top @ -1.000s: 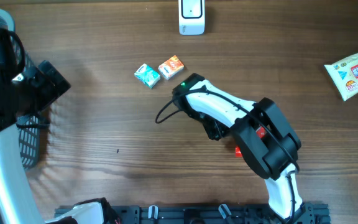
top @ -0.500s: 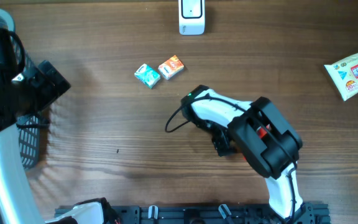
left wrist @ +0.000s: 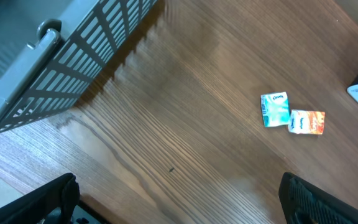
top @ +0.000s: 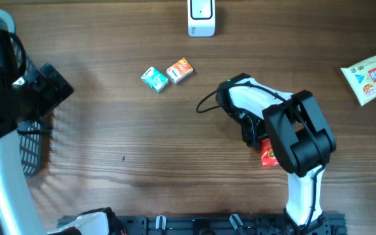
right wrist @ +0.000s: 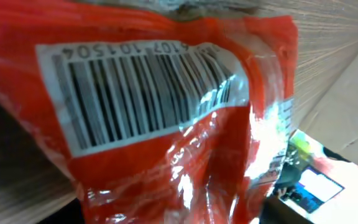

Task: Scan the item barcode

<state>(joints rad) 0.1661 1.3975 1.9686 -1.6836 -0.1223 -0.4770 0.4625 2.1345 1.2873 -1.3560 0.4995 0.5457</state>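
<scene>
A crinkled red packet (right wrist: 166, 124) fills the right wrist view, its white barcode label (right wrist: 142, 93) facing the camera. My right gripper (right wrist: 173, 214) is closing on the packet, with a dark finger at each lower corner. From overhead only a corner of the red packet (top: 268, 155) shows under the right arm (top: 286, 130), right of the table's middle. The white scanner (top: 201, 17) stands at the far edge. My left gripper (left wrist: 182, 208) hangs open over bare wood at the left, holding nothing.
A teal pack (top: 154, 79) and an orange pack (top: 180, 70) lie side by side left of the scanner. A wipes packet (top: 374, 73) lies at the far right. A grey plastic basket (left wrist: 73, 68) stands at the left edge.
The right arm has swung to the right, away from the two small packs, and the red packet has gone with it. The left arm has not moved.
</scene>
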